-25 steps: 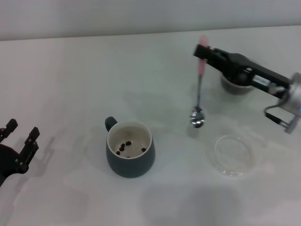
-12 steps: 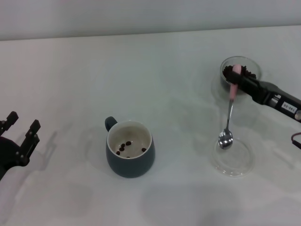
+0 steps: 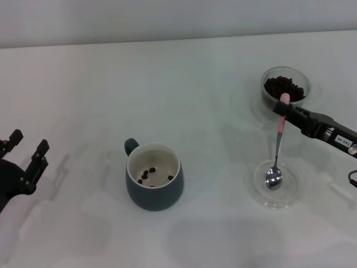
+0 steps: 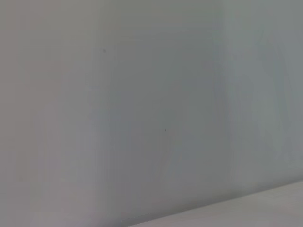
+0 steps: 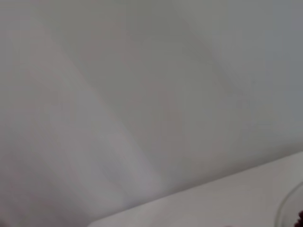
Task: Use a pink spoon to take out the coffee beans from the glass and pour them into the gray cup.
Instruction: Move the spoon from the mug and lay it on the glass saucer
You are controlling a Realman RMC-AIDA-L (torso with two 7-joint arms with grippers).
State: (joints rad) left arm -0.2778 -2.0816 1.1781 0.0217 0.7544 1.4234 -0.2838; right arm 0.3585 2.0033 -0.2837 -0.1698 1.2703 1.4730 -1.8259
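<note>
1. The right gripper [image 3: 283, 113], a black two-fingered tool reaching in from the table's right edge, was clamped on the pale pink handle of the small silver-bowled pink spoon [image 3: 276, 148], which hung nearly upright.
2. The spoon's metal bowl sat over or inside the flat, shallow clear round saucer [image 3: 292, 199]; whether it touched the saucer's floor could not be told.
3. The small round clear glass [image 3: 268, 97], filled with the dark brown coffee beans [image 3: 294, 88], stood just behind the gripper, near the far right of the white tabletop [image 3: 184, 84].
4. The rounded dark blue-gray cup [image 3: 156, 196] with a cream inside stood well apart to the left, a few beans on its floor [image 3: 148, 172], its loop handle pointing to the far left.
5. Bare tabletop lay between cup and saucer.
6. The left gripper [image 3: 25, 155] rested by the left edge, its black fingers spread apart, holding nothing.
</note>
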